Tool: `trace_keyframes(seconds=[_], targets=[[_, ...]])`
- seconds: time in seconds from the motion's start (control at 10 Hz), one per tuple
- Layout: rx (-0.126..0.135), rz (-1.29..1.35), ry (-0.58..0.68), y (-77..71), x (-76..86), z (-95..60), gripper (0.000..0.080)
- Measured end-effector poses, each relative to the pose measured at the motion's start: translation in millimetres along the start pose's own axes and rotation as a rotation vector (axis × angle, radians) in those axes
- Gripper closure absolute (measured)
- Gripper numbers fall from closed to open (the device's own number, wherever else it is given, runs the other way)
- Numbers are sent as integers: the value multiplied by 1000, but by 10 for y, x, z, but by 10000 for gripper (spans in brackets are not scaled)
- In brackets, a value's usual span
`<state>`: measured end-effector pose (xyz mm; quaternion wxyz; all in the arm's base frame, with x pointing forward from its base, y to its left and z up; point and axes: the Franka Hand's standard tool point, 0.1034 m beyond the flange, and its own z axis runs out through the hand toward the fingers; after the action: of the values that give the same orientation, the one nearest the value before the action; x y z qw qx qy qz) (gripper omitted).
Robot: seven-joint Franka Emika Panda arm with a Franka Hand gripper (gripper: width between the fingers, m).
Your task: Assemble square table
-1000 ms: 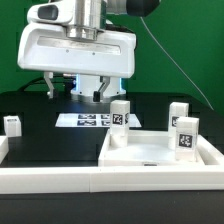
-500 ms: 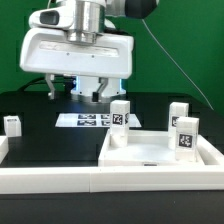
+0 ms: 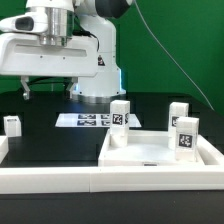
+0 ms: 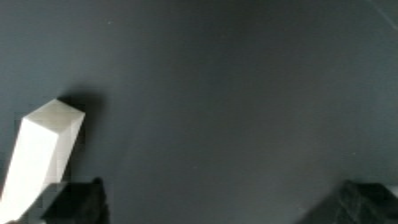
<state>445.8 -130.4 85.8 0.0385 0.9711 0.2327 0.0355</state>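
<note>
Lying beside open gripper (image 4: 214,200): leg (image 4: 43,148)

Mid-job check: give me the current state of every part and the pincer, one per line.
Pincer: open, empty, hanging above the bare black table.
Tabletop: lying flat, hollow side up, at the exterior view's right.
Three legs: standing upright at the tabletop.
Fourth leg: on its side, alone at the exterior view's left, untouched.
Marker board: flat on the table.

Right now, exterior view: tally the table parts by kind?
Tabletop: 1
Legs standing by the tabletop: 3
Leg lying apart at the exterior view's left: 1
Total: 5
</note>
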Motion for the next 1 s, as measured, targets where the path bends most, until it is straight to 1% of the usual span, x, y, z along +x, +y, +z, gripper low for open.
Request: trace_keyframes(seconds=[0.1,0.2,0.3,0.4,0.5,0.6,0.7,0.8,0.9,1.0], targets=[[4,3,-5,-19,-44,14,150],[40,1,-24,-14,-82,20,150],[112,39,-51,99,-130,-8,150],[121,56,-60,190,-149,5,150],[125,60,-71,199,-178,50,150],[126,64,-78,210,-208,78,150],[109,61,-76,252,-237,115,150],[66,61,-69,311,-275,180,150],[32,62,-68,361,-326,249,150],[24,63,-75,395,-386,296,150]])
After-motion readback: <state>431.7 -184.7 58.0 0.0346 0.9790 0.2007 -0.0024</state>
